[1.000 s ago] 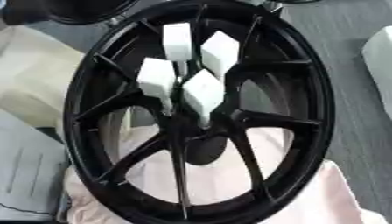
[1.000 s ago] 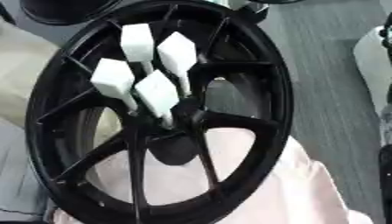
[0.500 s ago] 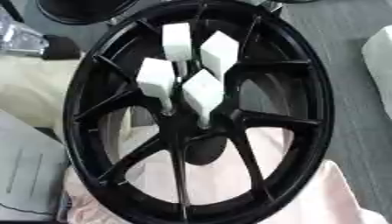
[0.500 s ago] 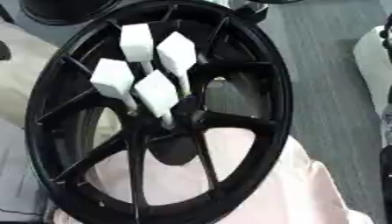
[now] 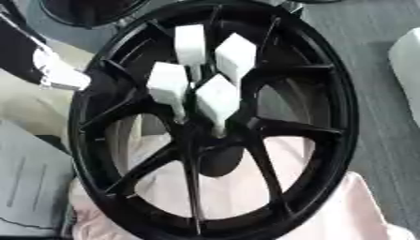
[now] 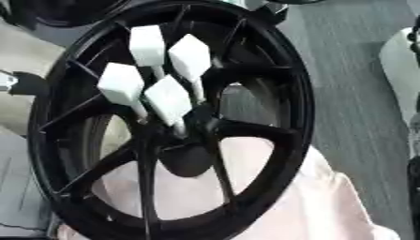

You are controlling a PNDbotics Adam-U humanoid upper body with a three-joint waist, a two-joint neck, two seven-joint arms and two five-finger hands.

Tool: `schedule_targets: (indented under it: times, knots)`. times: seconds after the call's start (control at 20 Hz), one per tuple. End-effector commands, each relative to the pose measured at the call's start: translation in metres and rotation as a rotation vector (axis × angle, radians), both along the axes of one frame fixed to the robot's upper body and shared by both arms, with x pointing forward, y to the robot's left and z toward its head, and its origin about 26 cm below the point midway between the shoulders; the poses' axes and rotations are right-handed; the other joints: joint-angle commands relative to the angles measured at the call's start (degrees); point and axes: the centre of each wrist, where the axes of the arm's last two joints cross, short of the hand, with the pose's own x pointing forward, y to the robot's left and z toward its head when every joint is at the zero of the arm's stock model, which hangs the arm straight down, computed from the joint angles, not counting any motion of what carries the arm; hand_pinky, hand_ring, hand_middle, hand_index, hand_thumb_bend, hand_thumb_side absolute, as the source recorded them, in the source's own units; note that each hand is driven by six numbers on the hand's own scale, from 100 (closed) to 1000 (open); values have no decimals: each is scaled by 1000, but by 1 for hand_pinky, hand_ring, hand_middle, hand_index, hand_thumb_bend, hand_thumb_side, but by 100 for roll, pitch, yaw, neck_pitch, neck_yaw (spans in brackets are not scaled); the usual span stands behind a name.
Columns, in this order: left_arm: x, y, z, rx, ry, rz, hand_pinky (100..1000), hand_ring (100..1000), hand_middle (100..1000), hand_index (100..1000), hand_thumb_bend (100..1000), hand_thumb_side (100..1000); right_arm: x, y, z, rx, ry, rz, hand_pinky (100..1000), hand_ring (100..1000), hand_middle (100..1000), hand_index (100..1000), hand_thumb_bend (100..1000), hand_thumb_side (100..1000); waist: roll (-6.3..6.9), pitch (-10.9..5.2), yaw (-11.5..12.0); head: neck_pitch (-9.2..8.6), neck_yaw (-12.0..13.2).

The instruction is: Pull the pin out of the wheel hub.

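A black spoked wheel [image 5: 328,93] fills both views, lying tilted on a pale pink cloth. Several white pins with blocky heads stand in a cluster at its hub [image 5: 205,140]: one at the top [image 5: 190,44], one to its right [image 5: 236,56], one on the left [image 5: 168,84] and one nearest the hub centre [image 5: 217,98]. My left hand [image 5: 57,70] comes in from the upper left as a black arm with a pale silver end. It sits just outside the wheel's left rim, apart from the pins. My right hand shows at most as a dark edge at the far right of the right eye view.
The pink cloth [image 5: 361,211] spreads under the wheel's lower half. Grey floor [image 5: 386,122] runs along the right, with a white object [image 5: 408,61] at the right edge. A second dark round shape [image 5: 82,11] lies at the top left. A grey panel [image 5: 33,187] is at the lower left.
My left hand has come down from the top left corner to the wheel's left rim. The wheel and pins have kept their places.
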Motion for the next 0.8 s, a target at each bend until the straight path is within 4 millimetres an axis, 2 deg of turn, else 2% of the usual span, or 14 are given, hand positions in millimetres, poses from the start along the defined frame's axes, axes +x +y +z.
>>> schedule_targets:
  times: [0.05, 0.15, 0.55, 0.7, 0.8]
  knots:
    - [-4, -5, 5, 15, -26, 5, 517, 519, 654, 796, 624, 324, -2, -2, 13, -30, -32, -3, 853, 751, 643, 709, 313, 534, -30, -137, 4, -14, 23]
    - [-3, -9, 5, 16, -26, 1, 516, 519, 689, 813, 628, 323, -2, -2, 13, -31, -31, -3, 853, 751, 643, 709, 313, 535, -35, -137, 6, -9, 29]
    - [-2, -19, 0, 39, 9, 2, 511, 512, 674, 810, 625, 324, -2, -2, 13, -31, -30, -2, 853, 751, 644, 709, 313, 534, -42, -142, 5, -1, 52]
    - [-1, -19, -2, 53, 20, 11, 524, 531, 660, 806, 627, 328, -2, -2, 13, -31, -30, -1, 853, 752, 644, 709, 313, 534, -45, -141, 6, -2, 56]
    - [-1, -19, -3, 60, 24, 17, 555, 578, 656, 804, 627, 329, -2, -2, 13, -31, -30, -1, 853, 752, 644, 709, 313, 535, -48, -140, 7, -6, 61]
